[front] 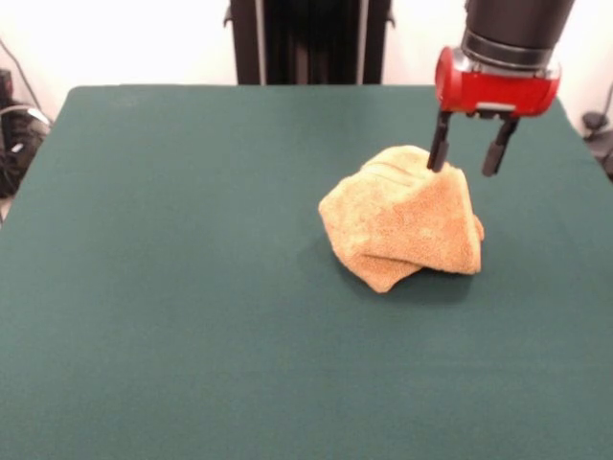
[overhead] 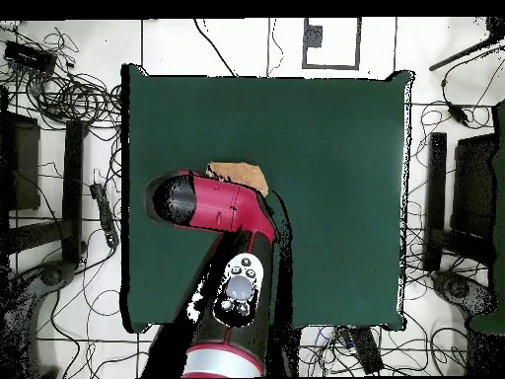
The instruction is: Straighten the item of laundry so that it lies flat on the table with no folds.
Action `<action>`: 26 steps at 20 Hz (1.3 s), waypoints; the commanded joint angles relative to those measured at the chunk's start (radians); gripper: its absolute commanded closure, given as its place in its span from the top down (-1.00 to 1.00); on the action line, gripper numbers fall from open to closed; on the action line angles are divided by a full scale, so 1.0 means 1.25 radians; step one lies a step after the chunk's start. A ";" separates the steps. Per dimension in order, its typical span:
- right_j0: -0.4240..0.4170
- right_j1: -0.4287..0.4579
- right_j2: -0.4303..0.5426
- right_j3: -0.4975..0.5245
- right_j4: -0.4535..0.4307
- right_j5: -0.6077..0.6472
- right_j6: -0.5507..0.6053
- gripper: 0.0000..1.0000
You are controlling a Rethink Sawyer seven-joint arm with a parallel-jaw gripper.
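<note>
The item of laundry (front: pixel 407 222) is an orange-tan terry towel, bunched into a folded heap right of the middle of the dark green table (front: pixel 172 287). My gripper (front: pixel 470 160) hangs open just above the heap's far right top; the finger on the left in the front view touches or nearly touches the cloth, and nothing is held between the fingers. In the overhead view the red and black arm covers most of the towel, so only a tan strip of the item of laundry (overhead: pixel 240 176) shows, and the gripper itself is hidden under the arm.
The table (overhead: pixel 335 197) stretches wide on all sides of the towel. Cables and dark equipment (overhead: pixel 59 99) lie on the floor around the table edges. The black pedestal (front: pixel 308 38) stands behind the far edge.
</note>
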 commanded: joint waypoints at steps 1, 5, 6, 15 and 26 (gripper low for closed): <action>0.021 0.075 0.042 0.004 -0.009 -0.023 0.174 1.00; 0.030 0.085 0.031 -0.001 -0.012 -0.030 0.177 1.00; 0.030 0.087 0.031 -0.001 -0.012 -0.033 0.177 1.00; 0.029 0.099 0.032 -0.009 -0.002 -0.038 0.175 1.00; 0.030 0.106 0.033 -0.017 0.001 -0.041 0.174 1.00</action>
